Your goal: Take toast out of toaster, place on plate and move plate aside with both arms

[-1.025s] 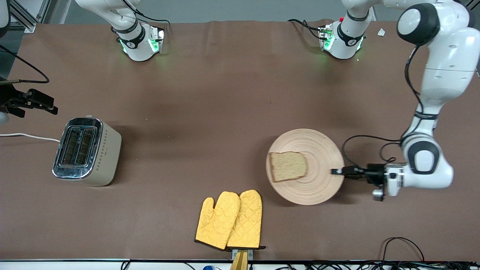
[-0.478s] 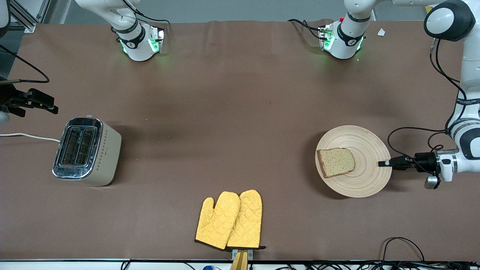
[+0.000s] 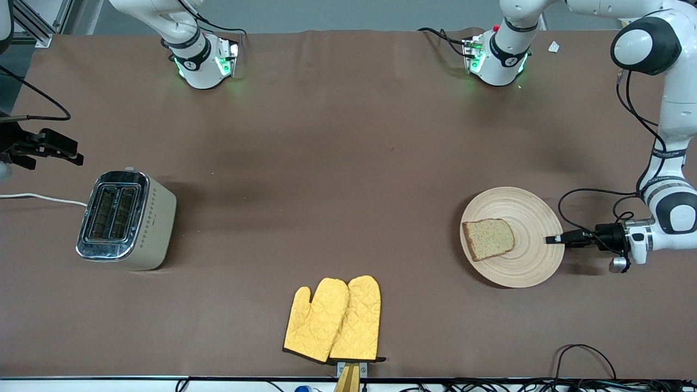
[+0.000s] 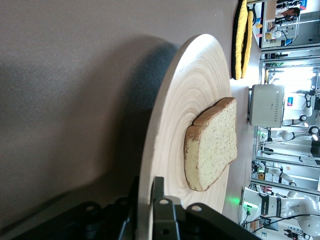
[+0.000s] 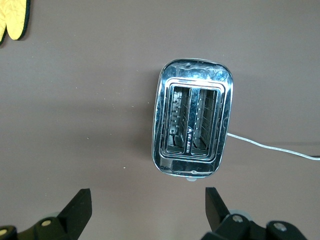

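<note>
Speckled greenish-brown toast (image 3: 488, 238), pale beige ring-grooved plate (image 3: 531, 218), yellow quilted mitts (image 3: 333, 320).

toaster (image 3: 126, 220) sits right under the open right jaws, both slots empty, white cord (image 3: 41, 198) trailing off its end. pair of yellow oven mitts (image 3: 333, 319) lie flat by the table's front edge, well apart from either set of jaws

Robotics lab: brown-covered table (image 3: 337, 163), bolted arm bases (image 3: 204, 62), trailing cables (image 3: 588, 356)
</note>
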Motion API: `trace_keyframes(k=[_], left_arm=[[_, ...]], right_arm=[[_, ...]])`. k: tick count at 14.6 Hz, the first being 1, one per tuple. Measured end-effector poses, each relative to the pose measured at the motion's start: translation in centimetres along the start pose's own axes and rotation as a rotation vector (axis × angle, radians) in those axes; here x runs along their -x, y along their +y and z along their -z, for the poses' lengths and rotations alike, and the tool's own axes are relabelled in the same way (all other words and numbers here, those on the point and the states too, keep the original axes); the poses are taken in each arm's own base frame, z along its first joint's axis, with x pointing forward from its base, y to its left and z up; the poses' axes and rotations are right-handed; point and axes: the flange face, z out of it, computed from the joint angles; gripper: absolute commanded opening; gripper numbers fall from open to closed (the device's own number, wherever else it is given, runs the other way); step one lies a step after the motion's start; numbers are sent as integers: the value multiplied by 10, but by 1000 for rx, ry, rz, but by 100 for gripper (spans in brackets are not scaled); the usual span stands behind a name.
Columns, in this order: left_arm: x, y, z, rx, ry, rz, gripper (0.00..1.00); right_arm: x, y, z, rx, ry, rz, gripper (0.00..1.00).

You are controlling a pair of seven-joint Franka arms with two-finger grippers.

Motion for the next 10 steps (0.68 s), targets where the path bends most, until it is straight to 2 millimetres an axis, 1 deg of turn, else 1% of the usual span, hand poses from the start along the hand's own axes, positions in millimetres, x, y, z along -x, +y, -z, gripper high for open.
trace_keyframes(k=[1, 3, 4, 5, 6, 7, 8, 9, 10], left_arm=[[-3, 2, 3, -7, 2, -7, 100], [-10, 11, 19, -72, -25, -47, 100], [-17, 20, 29, -138, -63, -86, 100], [-28, 36, 37, -218, -104, -136, 100], [-44, 63, 42, -303, -141, -190, 100], [-62, 100, 45, -401, -178, -247, 100], [-79, 145, 43, -501, -211, -298, 100], [-93, 194, 37, -596, -232, -339, 100], [-102, 241, 30, -680, -242, -365, 100]], right_arm=[[0, 0, 0, 0, 0, 0, 100], [0, 0, 0, 0, 0, 0, 100], [0, 0, 0, 0, -1, 0, 100], [0, 0, 0, 0, -2, 1, 100], [0, -1, 0, 0, -2, 1, 100], [0, -1, 0, 0, -2, 2, 100], [0, -1, 0, 0, -2, 2, 100], [0, -1, 0, 0, -2, 2, 100], [0, -1, 0, 0, -2, 3, 100]])
